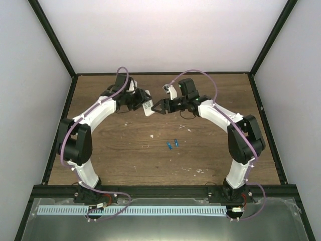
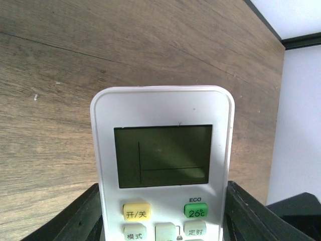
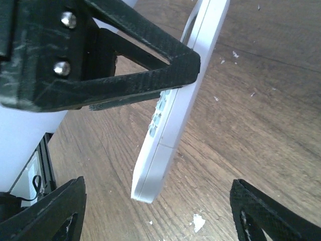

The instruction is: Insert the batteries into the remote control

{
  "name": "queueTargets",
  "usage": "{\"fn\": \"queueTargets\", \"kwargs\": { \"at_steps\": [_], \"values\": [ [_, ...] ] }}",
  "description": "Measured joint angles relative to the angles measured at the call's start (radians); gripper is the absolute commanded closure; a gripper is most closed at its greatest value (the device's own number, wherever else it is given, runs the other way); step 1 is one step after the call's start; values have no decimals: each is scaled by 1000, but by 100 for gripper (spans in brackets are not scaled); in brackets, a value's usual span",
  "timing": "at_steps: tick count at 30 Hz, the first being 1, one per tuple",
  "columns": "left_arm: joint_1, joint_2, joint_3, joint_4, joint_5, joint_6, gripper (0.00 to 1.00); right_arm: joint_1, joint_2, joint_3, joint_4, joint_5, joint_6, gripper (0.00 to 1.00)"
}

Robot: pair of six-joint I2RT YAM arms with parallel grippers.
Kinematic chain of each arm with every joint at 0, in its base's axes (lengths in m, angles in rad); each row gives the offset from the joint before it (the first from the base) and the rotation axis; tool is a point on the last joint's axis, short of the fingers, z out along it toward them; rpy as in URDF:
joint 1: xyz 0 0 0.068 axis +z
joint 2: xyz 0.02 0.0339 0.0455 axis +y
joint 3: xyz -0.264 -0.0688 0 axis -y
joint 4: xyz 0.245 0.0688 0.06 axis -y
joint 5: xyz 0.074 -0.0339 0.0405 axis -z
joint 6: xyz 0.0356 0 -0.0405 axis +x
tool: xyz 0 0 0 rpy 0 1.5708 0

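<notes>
My left gripper (image 1: 142, 101) is shut on the white remote control (image 1: 148, 107) and holds it above the wooden table at the back middle. In the left wrist view the remote (image 2: 163, 150) stands between my black fingers (image 2: 75, 218), its dark screen and yellow and green buttons facing the camera. My right gripper (image 1: 158, 106) is open and empty, right next to the remote's free end. In the right wrist view the remote (image 3: 170, 115) shows edge-on, with the right gripper (image 3: 160, 216) spread wide around its lower end without touching. Two blue batteries (image 1: 172, 144) lie on the table, nearer the arm bases.
The left gripper's black finger (image 3: 145, 65) crosses the top of the right wrist view. Small white specks (image 3: 199, 222) lie on the table (image 1: 125, 150). A black frame (image 1: 261, 105) and pale walls bound the table.
</notes>
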Motion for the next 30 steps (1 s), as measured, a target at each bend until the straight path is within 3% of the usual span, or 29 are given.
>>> {"fn": "queueTargets", "kwargs": {
  "at_steps": [30],
  "values": [
    [-23,-49,-52,40,-82,-55,88,63,178,179,-96,-10,39,64]
  ]
}}
